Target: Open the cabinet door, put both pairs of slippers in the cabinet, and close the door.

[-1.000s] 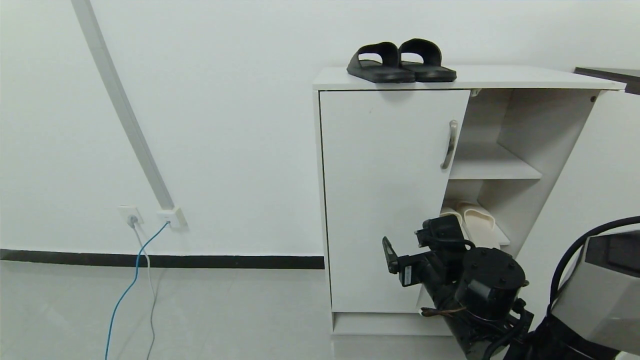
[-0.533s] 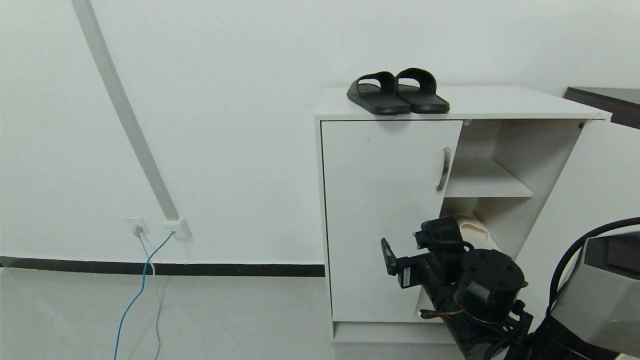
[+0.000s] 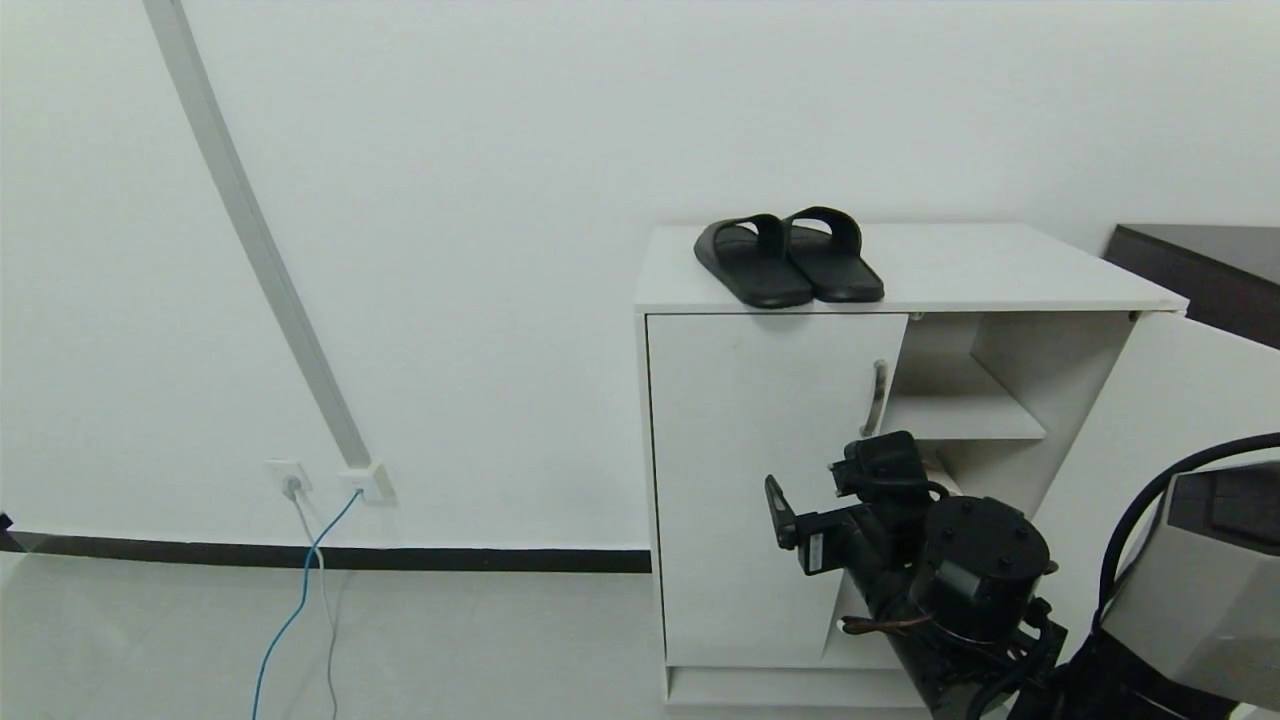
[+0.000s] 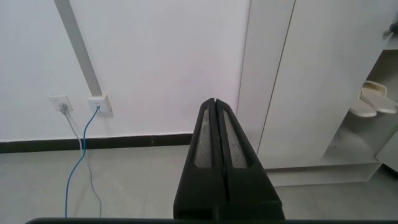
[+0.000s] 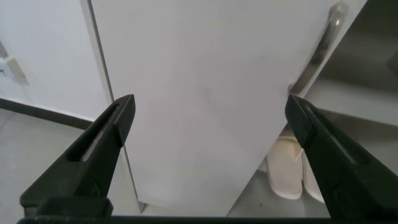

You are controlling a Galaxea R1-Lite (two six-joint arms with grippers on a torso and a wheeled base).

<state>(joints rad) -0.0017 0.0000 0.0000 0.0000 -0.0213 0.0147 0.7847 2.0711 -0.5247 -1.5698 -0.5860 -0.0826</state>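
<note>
By the white wall [image 3: 450, 250], the black slippers [image 3: 790, 260] sit atop the cabinet [image 3: 750, 480], well above the right gripper [image 5: 210, 104] with fingers spread; the left gripper [image 4: 215, 106] has fingers pressed together.

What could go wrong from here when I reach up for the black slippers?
1. The black slippers lie at the front edge of the cabinet top; a clumsy grasp could push them off onto the floor.
2. The right gripper, open, faces the closed left door near its handle; rising, a finger might snag there.
3. The open right door stands beside that arm and could get bumped.
</note>
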